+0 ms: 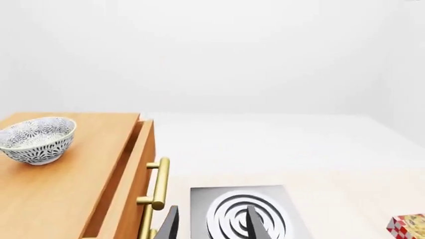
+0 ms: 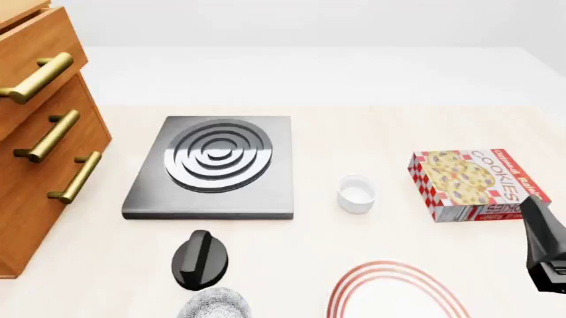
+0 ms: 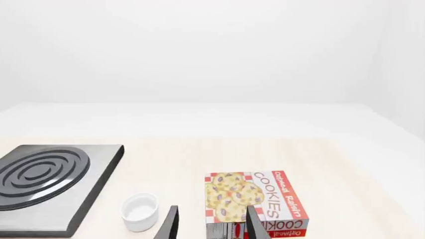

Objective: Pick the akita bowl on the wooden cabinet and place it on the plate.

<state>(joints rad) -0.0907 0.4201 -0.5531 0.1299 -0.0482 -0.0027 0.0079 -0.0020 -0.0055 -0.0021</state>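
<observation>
akita bowl [image 1: 37, 139]: white, grey speckle | wooden cabinet [image 1: 73, 184]: orange-brown, brass handles | plate [image 2: 398, 295]: white, red rings | stove slab [image 2: 212, 167]: grey, concentric rings | cookie box [image 2: 473, 184]: red-white checks

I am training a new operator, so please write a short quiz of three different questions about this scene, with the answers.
1. True or false: the akita bowl stands on top of the wooden cabinet.
2. Multiple choice: in the front view, what lies between the stove slab and the cookies box?
A. a small plain white bowl
B. a red mug
C. a spoon
3. Fill the blank: only part of the plate shows at the front view's lower edge; the rings near its rim are ____.

Key: 1 true; 2 A; 3 red.
</observation>
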